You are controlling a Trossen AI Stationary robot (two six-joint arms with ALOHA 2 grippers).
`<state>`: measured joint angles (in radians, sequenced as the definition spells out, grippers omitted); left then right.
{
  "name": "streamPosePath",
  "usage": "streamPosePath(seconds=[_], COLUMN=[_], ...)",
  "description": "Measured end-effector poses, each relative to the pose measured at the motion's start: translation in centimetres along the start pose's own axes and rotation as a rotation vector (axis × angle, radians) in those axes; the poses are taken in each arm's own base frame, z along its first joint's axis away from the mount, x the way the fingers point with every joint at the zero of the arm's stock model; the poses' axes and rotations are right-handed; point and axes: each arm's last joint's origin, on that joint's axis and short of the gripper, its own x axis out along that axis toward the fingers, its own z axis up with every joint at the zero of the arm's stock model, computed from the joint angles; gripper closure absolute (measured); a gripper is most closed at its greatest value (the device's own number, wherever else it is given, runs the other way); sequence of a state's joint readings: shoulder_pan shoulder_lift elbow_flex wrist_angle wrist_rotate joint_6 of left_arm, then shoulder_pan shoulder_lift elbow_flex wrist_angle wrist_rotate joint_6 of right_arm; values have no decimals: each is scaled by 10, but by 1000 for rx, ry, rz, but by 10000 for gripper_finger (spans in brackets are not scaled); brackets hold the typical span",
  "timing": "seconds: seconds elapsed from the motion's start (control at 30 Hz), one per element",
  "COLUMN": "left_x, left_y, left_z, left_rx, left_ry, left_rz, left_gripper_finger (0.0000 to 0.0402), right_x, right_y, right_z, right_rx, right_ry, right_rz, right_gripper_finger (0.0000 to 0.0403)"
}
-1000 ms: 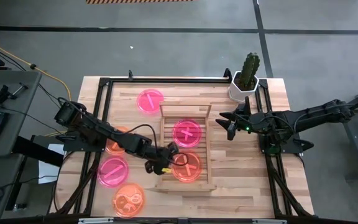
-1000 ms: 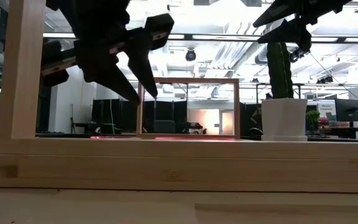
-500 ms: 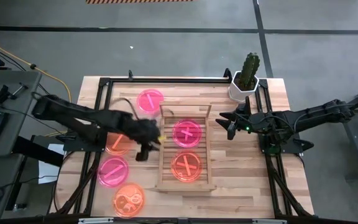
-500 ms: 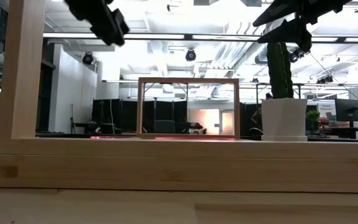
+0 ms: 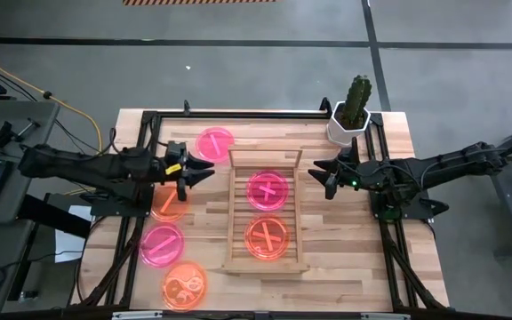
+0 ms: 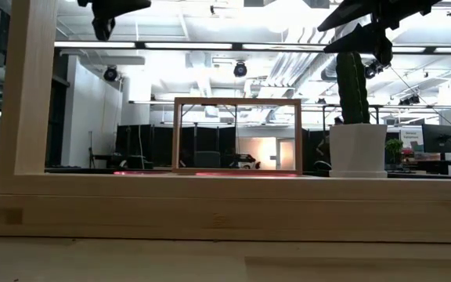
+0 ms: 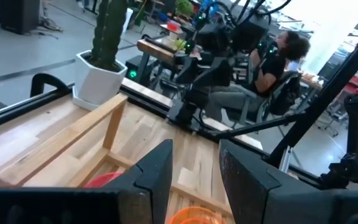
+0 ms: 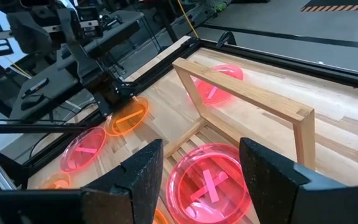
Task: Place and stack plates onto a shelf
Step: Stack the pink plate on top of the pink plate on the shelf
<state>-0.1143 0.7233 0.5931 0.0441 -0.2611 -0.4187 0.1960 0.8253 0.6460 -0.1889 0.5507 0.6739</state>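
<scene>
On the left side of the table, the left gripper has pulled back from the shelf with its fingers open and empty, and it now hangs above the orange plate and near the far pink plate. A second ago it was down by the orange X plate, which now sits alone on the shelf next to the pink X plate, so that plate looks placed and four plates still wait on the table. Over on the right, the right gripper has not moved and hangs beside the shelf with open, empty fingers.

Orange plate partly under the left arm; shelf slats behind the low view's near shelf frame.
</scene>
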Motion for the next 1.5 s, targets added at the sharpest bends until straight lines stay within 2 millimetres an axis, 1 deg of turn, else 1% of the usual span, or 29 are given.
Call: streamPosePath(seconds=[0.37, 0.6, 0.7, 0.8, 0.9, 0.97, 1.03, 1.17, 1.27, 1.37, 1.5], left_x=[-3, -3, -2, -1, -2, -1, -1, -2, -1, 5, 16], left_y=[1, -1, 7, 24, 45, 63, 82, 123, 151, 172, 191], left_z=[1, 5, 6, 6, 9, 10, 7, -10, -31, -43, -55], left_rx=[-22, -243, -350, -440, -532, -612, -676, -773, -830, -874, -901], left_ry=[-20, -69, -125, -177, -179, -144, -60, 136, 287, 327, 352], left_rz=[-5, -20, 101, 282, 408, 493, 588, 788, 962, 1031, 1074], left_gripper_finger=[280, 280, 280, 280, 280, 280, 280, 280, 280, 280, 280], right_x=[0, 0, 0, 0, 0, 0, 0, 0, 0, 0, 0], right_y=[0, 0, 0, 0, 0, 0, 0, 0, 0, 0, 0], right_z=[0, 0, 0, 0, 0, 0, 0, 0, 0, 0, 0], right_rx=[-1, -1, -1, -1, -2, -2, -2, -2, -2, -2, -2], right_ry=[0, 1, 1, 1, 1, 1, 1, 2, 2, 2, 2], right_rz=[0, -1, 0, -1, -1, -1, -1, -1, -1, -2, -2], right_gripper_finger=[208, 208, 208, 208, 208, 208, 208, 208, 208, 208, 208])
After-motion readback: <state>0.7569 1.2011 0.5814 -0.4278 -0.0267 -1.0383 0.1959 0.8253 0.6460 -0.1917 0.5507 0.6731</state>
